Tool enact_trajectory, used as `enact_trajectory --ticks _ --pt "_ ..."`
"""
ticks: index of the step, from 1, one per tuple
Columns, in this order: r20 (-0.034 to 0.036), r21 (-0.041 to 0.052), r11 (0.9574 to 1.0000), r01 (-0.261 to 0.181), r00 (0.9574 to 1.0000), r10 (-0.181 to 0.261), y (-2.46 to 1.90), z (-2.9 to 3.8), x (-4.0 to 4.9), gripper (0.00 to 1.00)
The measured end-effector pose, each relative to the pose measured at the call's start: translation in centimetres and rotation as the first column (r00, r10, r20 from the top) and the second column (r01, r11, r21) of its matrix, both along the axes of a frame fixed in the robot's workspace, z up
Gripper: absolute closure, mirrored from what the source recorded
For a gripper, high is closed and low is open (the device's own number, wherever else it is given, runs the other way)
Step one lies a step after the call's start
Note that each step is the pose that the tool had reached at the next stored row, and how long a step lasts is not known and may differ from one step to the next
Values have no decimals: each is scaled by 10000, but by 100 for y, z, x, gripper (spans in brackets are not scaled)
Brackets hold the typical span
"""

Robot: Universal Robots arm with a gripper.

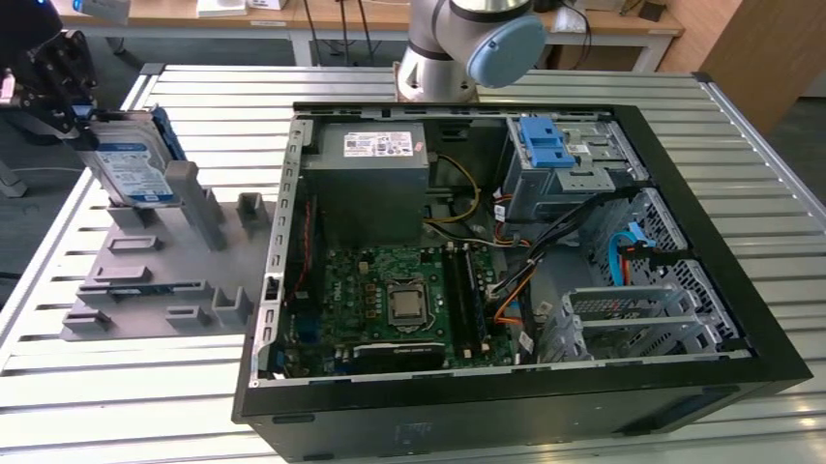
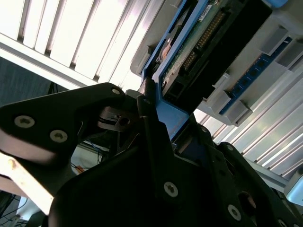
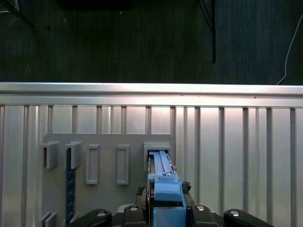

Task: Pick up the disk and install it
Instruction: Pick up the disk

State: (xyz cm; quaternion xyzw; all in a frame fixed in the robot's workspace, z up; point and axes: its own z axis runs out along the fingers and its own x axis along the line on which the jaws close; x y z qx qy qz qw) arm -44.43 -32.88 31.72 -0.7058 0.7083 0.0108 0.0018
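Disk (image 1: 135, 174) standing on edge at the far end of a grey slotted holder (image 1: 168, 275), at the exterior view's left, on a slatted metal table (image 1: 116, 406). The gripper (image 1: 84, 130) pinches the disk's upper end.

To the exterior view's right of the holder lies an open computer case (image 1: 516, 411). Inside it we see a grey power-supply box (image 1: 374, 159) at the far side, a green motherboard (image 1: 400, 300) nearer, and a blue latch (image 1: 548, 145) on the drive cage further right.

The second wrist view gives us the grip up close, which the exterior view does not. Dark fingers (image 2: 150, 127) press on the disk's blue carrier (image 2: 173, 116), and the green circuit board (image 2: 199, 42) on its underside is exposed.

In the first wrist view we look along the disk's (image 3: 161, 163) thin edge toward a pocket in the holder (image 3: 109, 142). Its lower end seems to sit in that pocket, though we cannot be sure.
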Motion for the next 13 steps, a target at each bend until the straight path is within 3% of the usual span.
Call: enact_trajectory --ticks 13 --pt "1 3 10000 0 10000 0 0 61 0 64"
